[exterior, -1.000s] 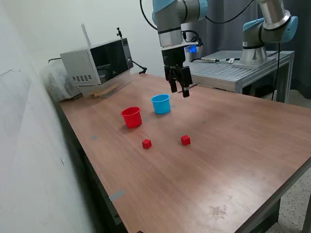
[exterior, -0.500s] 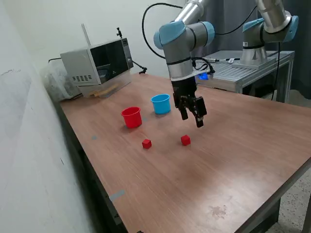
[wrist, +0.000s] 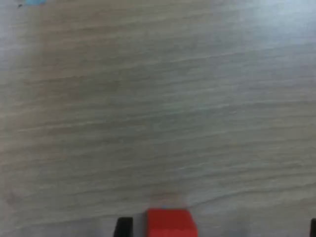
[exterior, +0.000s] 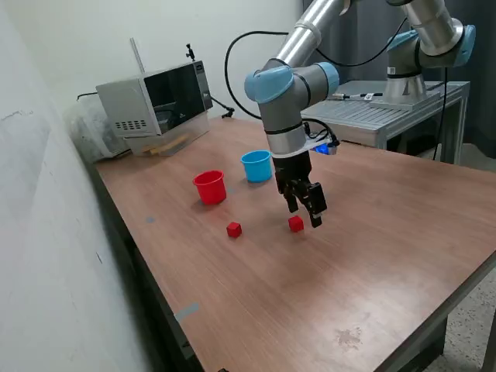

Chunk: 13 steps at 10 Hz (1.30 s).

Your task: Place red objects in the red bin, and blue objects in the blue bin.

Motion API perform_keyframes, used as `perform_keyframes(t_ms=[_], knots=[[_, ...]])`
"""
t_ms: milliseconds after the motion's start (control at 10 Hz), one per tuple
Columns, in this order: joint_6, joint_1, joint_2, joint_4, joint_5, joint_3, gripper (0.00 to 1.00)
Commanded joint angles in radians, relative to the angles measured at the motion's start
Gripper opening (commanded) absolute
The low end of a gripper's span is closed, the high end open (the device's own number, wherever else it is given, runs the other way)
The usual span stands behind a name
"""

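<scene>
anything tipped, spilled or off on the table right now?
Nothing stands out. The red cup and blue cup stand upright, apart. Two red cubes sit flat on the table. The gripper hangs open just above the one on the exterior view's right. No blue cubes in view.

The exterior view was evenly and brightly lit, with only soft shadows cast on the wooden table [exterior: 372,256]. The wrist view was blurred throughout; a pale sheen was seen toward its upper right.
</scene>
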Motion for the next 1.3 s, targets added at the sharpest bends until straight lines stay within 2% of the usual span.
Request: perform_keyframes(t_ms=[0, 200, 300, 700, 800, 1000, 1100, 1200], knots=[[0.000, -0.005, 0.005, -0.003, -0.012, 0.000, 1.00], [0.000, -0.006, 0.006, -0.003, -0.028, -0.001, 1.00], [0.000, -0.008, 0.006, -0.003, -0.028, -0.001, 0.00], [-0.003, -0.009, 0.011, 0.003, -0.042, -0.015, 0.00], [-0.003, -0.011, 0.009, 0.006, -0.062, -0.026, 0.00], [-0.005, -0.017, -0.036, 0.011, -0.062, -0.029, 0.00], [-0.003, -0.052, -0.073, 0.013, -0.064, -0.033, 0.00], [-0.003, -0.083, -0.101, 0.026, -0.096, -0.044, 0.00]])
